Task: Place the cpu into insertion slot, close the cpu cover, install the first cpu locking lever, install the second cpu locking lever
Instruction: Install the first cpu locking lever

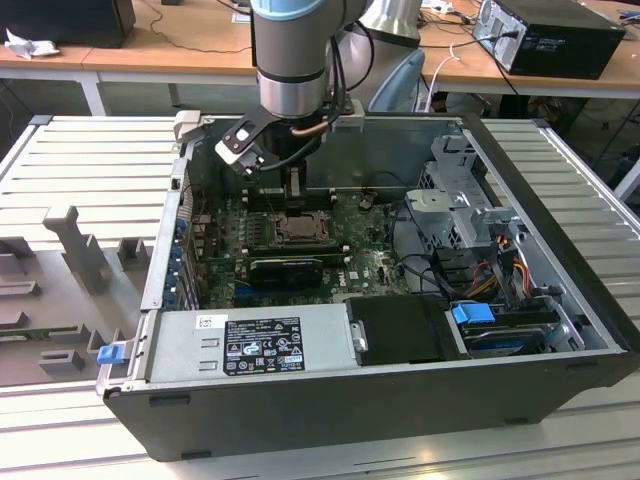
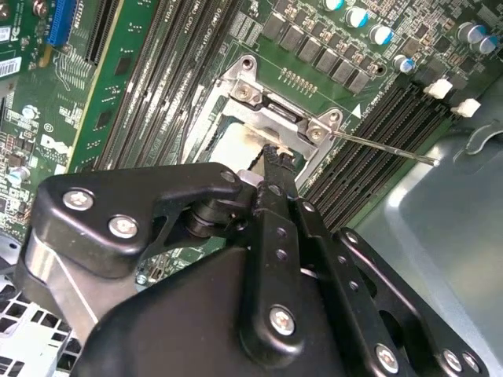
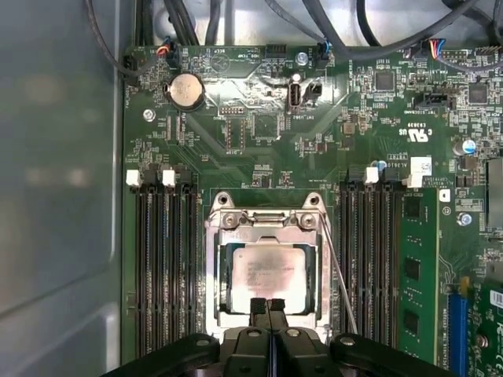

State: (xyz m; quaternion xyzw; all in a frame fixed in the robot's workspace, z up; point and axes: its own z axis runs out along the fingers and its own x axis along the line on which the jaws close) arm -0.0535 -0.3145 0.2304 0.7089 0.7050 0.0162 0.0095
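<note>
In the first wrist view the cpu lies flat in the insertion slot, its pale metal top showing through the window of the cpu cover, which is down over it. My gripper is shut, its two black fingertips pressed together at the near edge of the cover. A thin wire locking lever runs at a slant beside the socket, and its free end sticks out over the memory slots. In the exterior view the gripper hangs just above the socket.
The motherboard lies inside an open black computer case. Long black memory slots flank the socket on both sides. A power supply sits at the front, with a drive cage and cables on the exterior view's right.
</note>
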